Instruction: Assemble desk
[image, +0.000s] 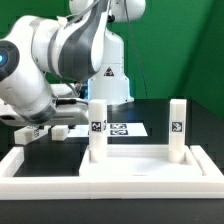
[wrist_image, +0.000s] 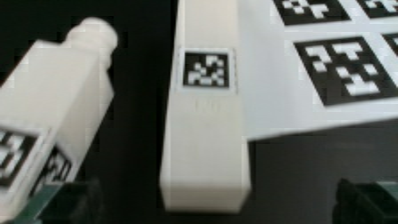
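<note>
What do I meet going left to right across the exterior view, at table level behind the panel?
White plastic leg post lying flat → upright white square leg post with a black-and-white tag → thin flat white marker board → second upright white square leg post.

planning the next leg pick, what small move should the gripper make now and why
Probably lower straight down and close on the lying leg post. The open gripper has one finger on each side of that post, with gaps on both sides. Watch the second leg post lying beside it: one finger hangs close to it.
</note>
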